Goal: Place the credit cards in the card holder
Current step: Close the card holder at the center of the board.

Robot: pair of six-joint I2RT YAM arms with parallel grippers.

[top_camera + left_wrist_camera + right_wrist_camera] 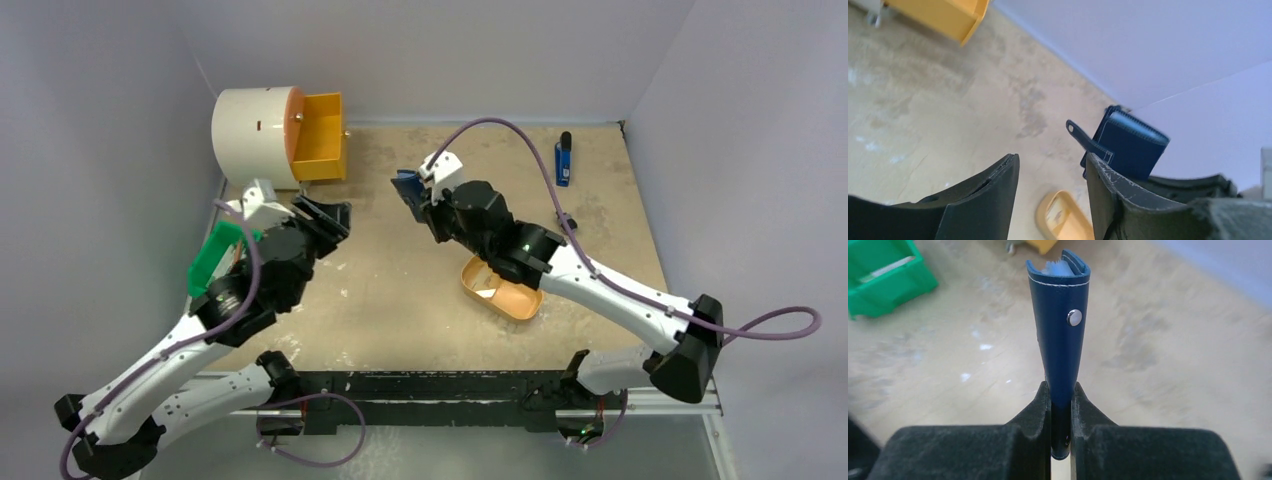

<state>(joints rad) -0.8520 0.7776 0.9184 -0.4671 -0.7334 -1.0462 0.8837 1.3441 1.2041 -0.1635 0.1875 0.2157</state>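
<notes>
Right gripper (1061,396) is clamping the navy card holder (1060,335) by its lower edge.
The holder is sitting in the upper centre of the overhead frame, folded and upright, showing white stitching, a silver snap stud and pale blue pockets at its top. The left gripper (1050,167) is gaping, grasping nothing.

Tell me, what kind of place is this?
Probably a robot test lab: a left arm and right arm bolted to one rail, plain walls boxing in a stained table, and props like the green bin.

The right end effector (418,200) holds the card holder (405,186) aloft, apart from the left end effector (335,215).
</notes>
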